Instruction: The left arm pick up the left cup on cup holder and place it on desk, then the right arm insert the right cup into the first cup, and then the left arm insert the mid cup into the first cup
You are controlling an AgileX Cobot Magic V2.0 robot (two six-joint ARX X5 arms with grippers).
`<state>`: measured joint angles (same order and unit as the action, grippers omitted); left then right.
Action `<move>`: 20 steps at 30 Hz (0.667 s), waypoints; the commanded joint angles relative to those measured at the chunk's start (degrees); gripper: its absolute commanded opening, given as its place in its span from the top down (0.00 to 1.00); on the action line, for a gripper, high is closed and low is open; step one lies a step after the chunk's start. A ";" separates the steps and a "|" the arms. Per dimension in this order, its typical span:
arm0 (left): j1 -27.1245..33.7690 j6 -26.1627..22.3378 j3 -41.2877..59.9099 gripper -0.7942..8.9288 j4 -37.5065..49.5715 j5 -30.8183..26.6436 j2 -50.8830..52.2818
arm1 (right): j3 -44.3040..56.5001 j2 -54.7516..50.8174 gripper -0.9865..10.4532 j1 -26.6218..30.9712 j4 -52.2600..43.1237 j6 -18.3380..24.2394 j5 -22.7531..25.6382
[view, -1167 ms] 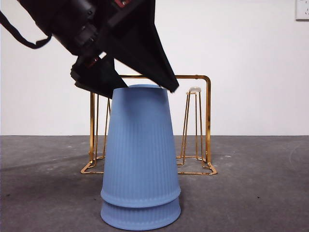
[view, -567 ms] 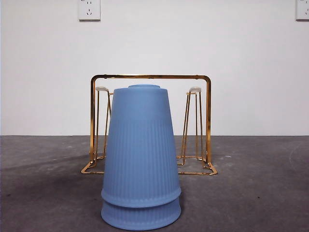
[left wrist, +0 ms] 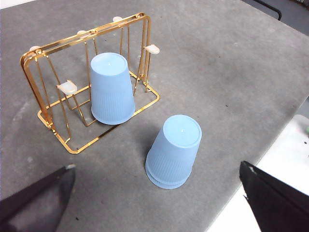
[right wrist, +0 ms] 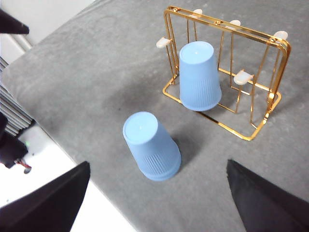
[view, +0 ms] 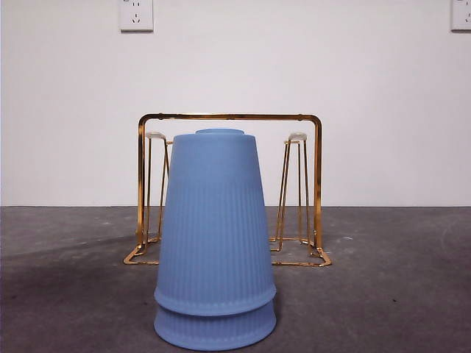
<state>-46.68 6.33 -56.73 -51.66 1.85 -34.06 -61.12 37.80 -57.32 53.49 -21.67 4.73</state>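
- Front view: I see two nested, upside-down pale blue ribbed plastic cups [view: 215,243] on the dark grey matte desk [view: 383,294], before the shiny gold wire cup holder [view: 317,184].
- Left wrist view: my left gripper [left wrist: 159,203] hangs high, jaws spread wide, empty; a third blue cup [left wrist: 112,88] sits inverted on the holder.
- Right wrist view: my right gripper [right wrist: 157,198] likewise gapes, holding nothing, above the stack.

I count three blue cups [left wrist: 112,87], two of them nested as one stack [left wrist: 174,151], and one gold cup holder [left wrist: 44,110]
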 commanded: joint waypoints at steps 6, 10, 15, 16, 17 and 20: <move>-0.55 2.38 -0.96 0.31 -2.01 0.02 -0.35 | -0.98 7.93 0.52 -0.55 -9.14 -5.57 -2.40; -0.55 2.40 -0.96 0.31 -2.95 0.02 -0.35 | -2.56 15.82 0.52 0.39 -11.32 -6.05 -5.09; -0.55 2.60 -0.96 0.31 -4.15 0.02 -0.35 | -7.98 26.88 0.52 4.13 -11.21 -6.60 -10.25; -0.55 2.60 -0.96 0.31 -4.37 0.02 -0.35 | -9.60 29.46 0.52 5.09 -11.08 -6.58 -11.10; -0.55 2.64 -0.96 0.31 -4.50 0.02 -0.35 | -10.93 31.43 0.52 5.77 -10.88 -6.27 -11.41; -0.55 3.32 -0.96 0.31 -4.55 0.02 -0.35 | -15.50 37.79 0.52 8.35 -10.08 -4.24 -11.41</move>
<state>-46.68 8.80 -56.73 -56.73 1.83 -34.11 -74.91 73.25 -48.95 43.20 -27.11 -6.50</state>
